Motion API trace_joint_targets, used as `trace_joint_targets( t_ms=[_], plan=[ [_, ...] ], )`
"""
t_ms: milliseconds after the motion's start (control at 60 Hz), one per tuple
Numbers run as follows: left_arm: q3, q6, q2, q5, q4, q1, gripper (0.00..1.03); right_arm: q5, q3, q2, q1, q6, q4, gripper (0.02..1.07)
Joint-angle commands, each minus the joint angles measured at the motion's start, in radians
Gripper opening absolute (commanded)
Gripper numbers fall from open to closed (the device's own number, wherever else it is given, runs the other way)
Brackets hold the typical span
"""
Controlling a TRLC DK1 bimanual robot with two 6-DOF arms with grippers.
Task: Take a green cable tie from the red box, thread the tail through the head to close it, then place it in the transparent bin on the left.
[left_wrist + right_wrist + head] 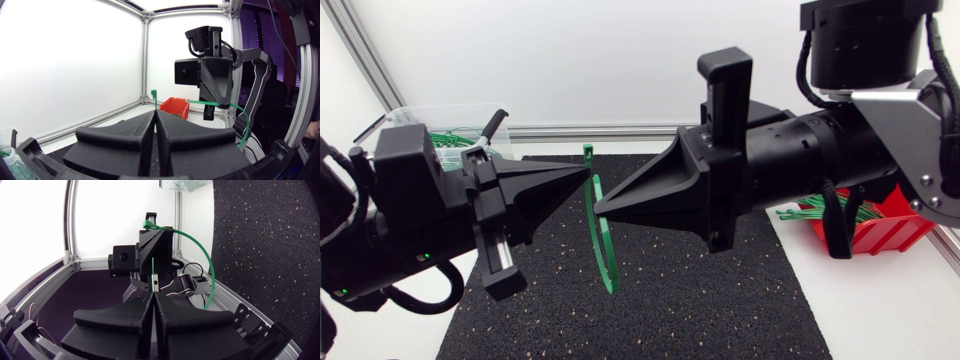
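— What takes up the most room?
— The white bench (880,320), with a black speckled mat (700,320) laid over its middle.

— And the arms?
— The right arm (820,150) comes in from the right side and the left arm (410,210) from the left. Their tips nearly meet above the mat.

— Where are the containers?
— The red box (880,235) sits on the bench just right of the mat, partly hidden behind the right arm. Other ties (840,207) lie in it and stick out over its rim. The clear bin (425,120) is at the far left behind the left arm, with some green showing inside.

— So where's the tie?
— The tie (608,255) is in the air over the mat, held at both ends. It bows down in a long loop between the two grips.

— How are the fingers set?
— The left fingers (583,176) are pressed tight together on the strap just under the head. The right fingers (601,208) are likewise closed flat, pinching the tail end.

— And the small parts?
— The head (588,152) stands upright above the left fingertips. In the right wrist view a thin tail tip (152,272) pokes out ahead of the right fingers towards the left ones. It is apart from the head, so the tie is not yet threaded.
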Motion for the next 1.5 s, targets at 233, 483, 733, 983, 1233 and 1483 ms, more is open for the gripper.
trace_joint_targets(
  t_ms=[233, 483, 733, 983, 1233, 1483],
  plan=[
    [-0.06, -0.119, -0.046, 0.032, 0.046, -0.034, 0.04, -0.002, 0.004, 0.013, 0.012, 0.006, 0.043, 0.08],
    [-0.069, -0.139, -0.064, 0.03, 0.06, -0.076, 0.04, -0.002, 0.001, 0.014, 0.008, 0.007, 0.043, 0.08],
    [-0.089, -0.137, -0.084, 0.03, 0.068, -0.091, 0.04, 0.0, 0.002, 0.014, -0.001, 0.012, 0.046, 0.08],
    [-0.089, -0.134, -0.095, 0.03, 0.075, -0.091, 0.04, 0.0, -0.001, 0.025, -0.001, 0.015, 0.046, 0.08],
    [-0.085, -0.131, -0.078, 0.029, 0.083, -0.062, 0.04, 0.001, -0.001, 0.016, 0.005, 0.015, 0.04, 0.08],
    [-0.075, -0.136, -0.078, 0.029, 0.085, -0.036, 0.04, 0.001, -0.005, 0.01, 0.005, 0.015, 0.039, 0.08]
  ],
)
